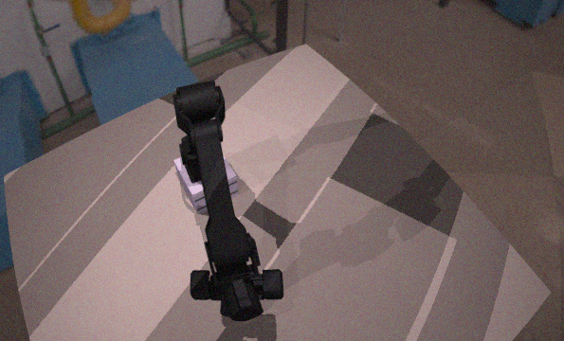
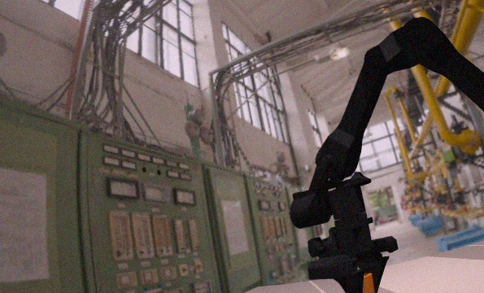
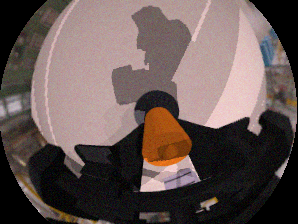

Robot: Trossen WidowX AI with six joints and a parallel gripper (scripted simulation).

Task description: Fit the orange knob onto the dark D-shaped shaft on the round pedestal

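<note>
My gripper (image 2: 367, 285) (image 3: 159, 123) is shut on the orange knob (image 2: 368, 283) (image 3: 162, 130), which is between the two black fingers. In the wrist view the knob looks like a tapered cone, with its wide end toward the camera. The dark round pedestal (image 3: 171, 99) shows just beyond the knob's narrow end and is partly covered by it. The shaft is hidden, and I cannot tell whether the knob touches it or how far down it sits. In the top view the arm hides the knob, fingers and pedestal.
A pale lilac stacked block (image 1: 194, 190) (image 3: 175, 180) is at the arm's base. The striped table top (image 1: 135, 246) carries dark patches and the arm's shadow. Its edges show left, right and at the far corner. Green cabinets and yellow pipes stand in the background.
</note>
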